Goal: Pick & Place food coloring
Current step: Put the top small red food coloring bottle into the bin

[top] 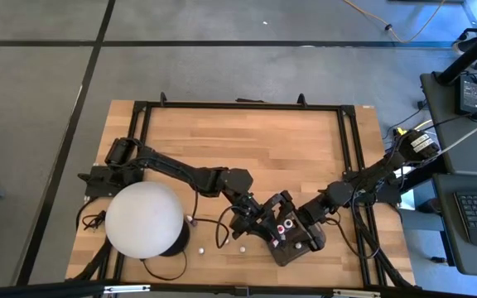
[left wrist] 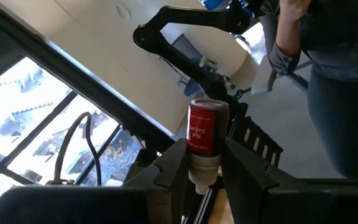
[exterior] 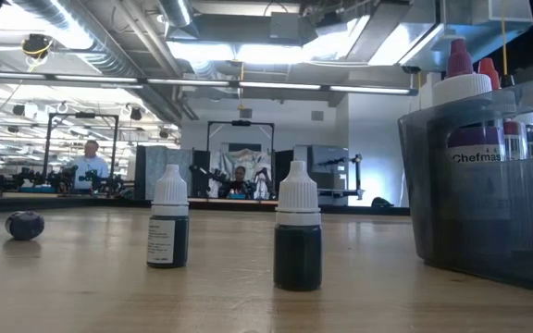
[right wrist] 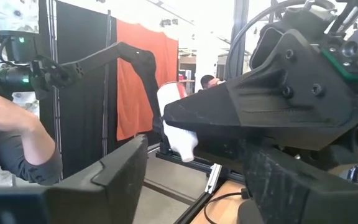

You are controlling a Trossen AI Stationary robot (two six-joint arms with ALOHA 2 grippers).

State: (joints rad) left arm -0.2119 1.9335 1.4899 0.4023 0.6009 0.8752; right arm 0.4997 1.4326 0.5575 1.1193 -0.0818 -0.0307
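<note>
Scanning the desk from its left side, we are passing a big white dome and then finding two small bottles standing loose on the wood near the front edge. In the low view they are showing as dark little bottles with white caps, upright and apart from each other, so we are judging them still to be collected.

Moving on, we are seeing the left gripper near the middle, closed narrowly on a red bottle; its wrist view is showing a red label and a pale neck pinched between the fingers. It is hovering just beside the dark tray.

Further right, the tray is already holding several bottles with purple, red and white tops, so we are judging the job partly done. The right gripper is sitting over the tray with its jaws standing wide and nothing between them.
</note>
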